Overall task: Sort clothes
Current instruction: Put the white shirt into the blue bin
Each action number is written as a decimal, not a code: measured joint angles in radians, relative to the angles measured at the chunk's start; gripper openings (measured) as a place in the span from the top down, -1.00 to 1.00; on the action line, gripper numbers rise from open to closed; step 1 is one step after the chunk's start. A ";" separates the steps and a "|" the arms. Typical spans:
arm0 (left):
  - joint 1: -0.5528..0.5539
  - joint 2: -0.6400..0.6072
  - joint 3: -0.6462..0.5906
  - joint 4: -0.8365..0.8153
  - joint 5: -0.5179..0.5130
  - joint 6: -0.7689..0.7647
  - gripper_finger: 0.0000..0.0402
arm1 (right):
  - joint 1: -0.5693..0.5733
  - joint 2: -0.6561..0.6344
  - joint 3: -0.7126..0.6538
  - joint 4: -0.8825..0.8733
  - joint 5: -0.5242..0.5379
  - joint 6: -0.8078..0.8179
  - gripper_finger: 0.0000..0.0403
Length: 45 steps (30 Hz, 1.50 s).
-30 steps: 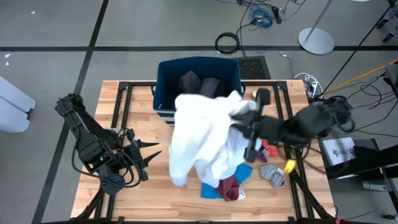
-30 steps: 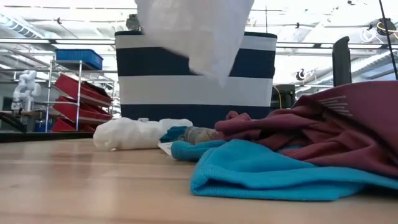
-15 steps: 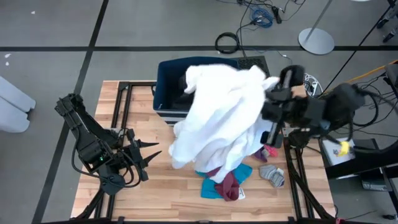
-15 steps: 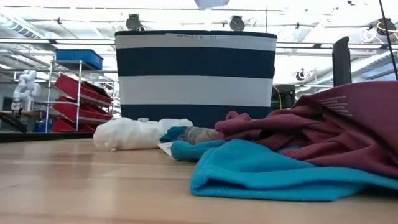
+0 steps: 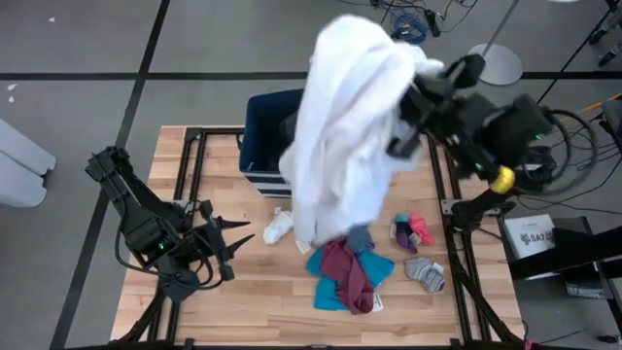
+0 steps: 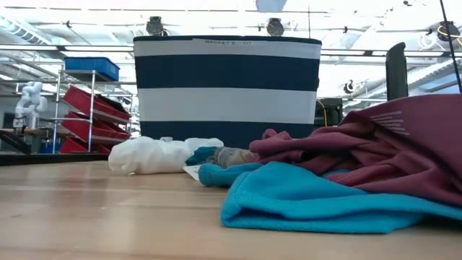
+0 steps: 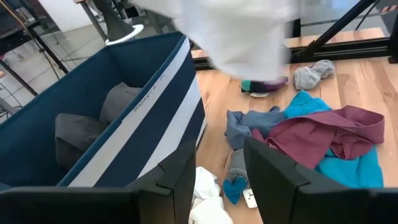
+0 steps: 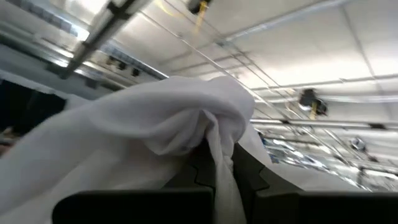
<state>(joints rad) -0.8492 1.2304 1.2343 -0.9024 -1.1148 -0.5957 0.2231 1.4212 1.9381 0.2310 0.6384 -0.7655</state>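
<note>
Left gripper parked over the table's left side, fingers spread, holding nothing; navy striped bin at the back, dark grey clothes inside; white garment hanging above bin and table, pinched in the closed right gripper; maroon, blue and grey pieces heaped below.

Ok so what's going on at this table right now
The robot is sorting clothes. Its right gripper is shut on a big white garment and holds it high above the navy striped bin, which already has dark grey pieces inside. On the table beside the bin lie a maroon garment on a bright blue one, a small white piece, grey socks and a red piece. The left gripper waits open, well above the table's left side.
</note>
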 joint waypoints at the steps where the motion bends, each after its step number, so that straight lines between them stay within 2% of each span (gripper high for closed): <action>1: 0.007 0.000 0.000 0.001 0.012 -0.001 0.28 | -0.030 0.002 0.000 -0.002 0.000 0.021 0.98; 12: 0.072 0.019 0.000 0.003 0.077 0.024 0.28 | -0.310 0.039 0.000 -0.005 -0.001 0.275 0.98; 21: 0.078 0.019 0.000 0.004 0.109 0.026 0.28 | -0.428 0.183 0.000 -0.093 -0.009 0.402 0.98; 32: 0.077 0.019 0.000 0.003 0.117 0.027 0.28 | -0.527 0.358 -0.002 -0.309 -0.023 0.571 0.98; 42: 0.077 0.019 0.000 0.002 0.135 0.027 0.28 | -0.566 0.442 -0.002 -0.520 -0.207 0.673 0.98; 45: 0.077 0.019 0.000 0.003 0.143 0.027 0.28 | -0.578 0.454 -0.002 -0.625 -0.311 0.675 0.98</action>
<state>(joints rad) -0.7727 1.2491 1.2343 -0.8997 -0.9714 -0.5690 -0.3549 1.8748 1.9366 -0.3939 0.3269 -0.0901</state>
